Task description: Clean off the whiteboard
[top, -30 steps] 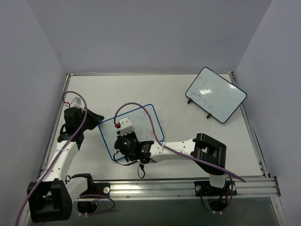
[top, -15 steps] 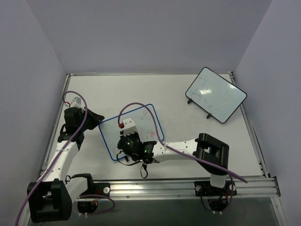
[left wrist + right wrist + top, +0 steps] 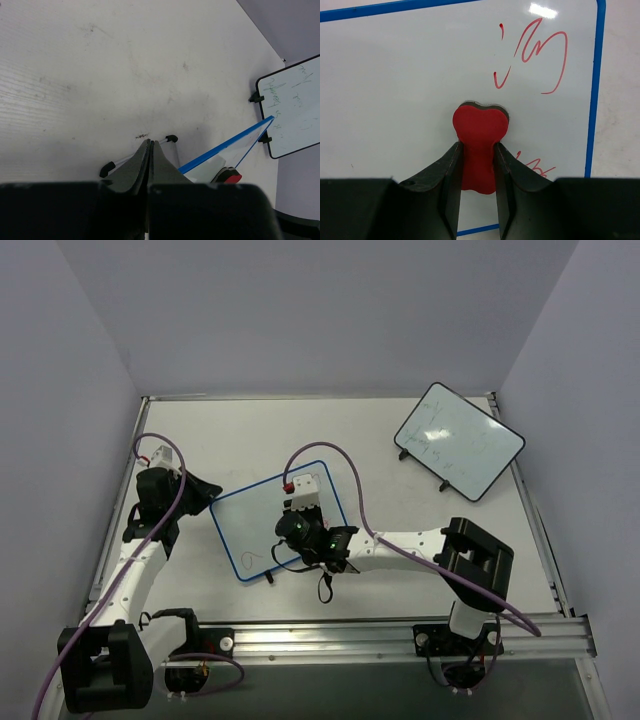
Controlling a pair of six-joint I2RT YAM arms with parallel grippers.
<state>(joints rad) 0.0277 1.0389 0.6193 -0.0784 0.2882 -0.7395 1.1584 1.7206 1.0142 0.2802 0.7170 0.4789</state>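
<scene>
The blue-rimmed whiteboard (image 3: pixel 245 525) lies left of the table's middle. In the right wrist view the whiteboard (image 3: pixel 395 75) bears red scribbles (image 3: pixel 535 55) at its upper right and more beside the fingers (image 3: pixel 536 167). My right gripper (image 3: pixel 302 530) is over the board's right half, shut on a red eraser (image 3: pixel 480 125) pressed onto the white surface. My left gripper (image 3: pixel 205 495) sits at the board's left corner. Its jaws (image 3: pixel 150 145) are shut, tips over the board's wire foot (image 3: pixel 171 138). Whether they pinch it is hidden. The board's blue edge (image 3: pixel 225 146) shows to their right.
A black-rimmed whiteboard (image 3: pixel 458 440) with faint marks stands at the back right, also in the left wrist view (image 3: pixel 295 107). The right arm's purple cable (image 3: pixel 345 490) arcs over the blue board. An aluminium rail (image 3: pixel 400 640) runs along the near edge.
My right gripper has slid with the eraser from the board's lower left toward its right half, uncovering a small red scribble near the lower left. The left arm has not moved.
</scene>
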